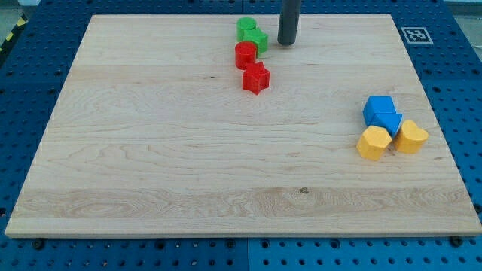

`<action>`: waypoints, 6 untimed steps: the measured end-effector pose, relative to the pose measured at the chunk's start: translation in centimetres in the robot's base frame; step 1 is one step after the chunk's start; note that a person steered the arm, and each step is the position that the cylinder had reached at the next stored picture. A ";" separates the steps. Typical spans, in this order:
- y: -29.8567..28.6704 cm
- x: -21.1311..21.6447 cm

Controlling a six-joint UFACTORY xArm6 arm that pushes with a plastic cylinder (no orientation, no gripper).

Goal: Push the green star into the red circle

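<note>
The green star [257, 41] lies near the view's top centre and touches the upper right of the red circle [245, 55]. A second green block [245, 28], rounded, sits just above and left of the star, against it. My tip [286, 44] rests on the board just right of the green star, with a small gap between them. The dark rod rises from it out of the view's top.
A red star [256, 77] lies just below the red circle. At the view's right there is a cluster: a blue cube [379, 108], a second blue block [390, 123], a yellow hexagon [373, 142] and a yellow heart [411, 137]. A fiducial marker [415, 34] sits at the board's top right corner.
</note>
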State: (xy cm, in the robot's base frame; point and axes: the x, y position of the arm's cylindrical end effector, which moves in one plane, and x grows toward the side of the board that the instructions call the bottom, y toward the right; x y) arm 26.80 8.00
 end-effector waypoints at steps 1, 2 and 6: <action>0.0 0.0; -0.8 0.0; -4.6 0.0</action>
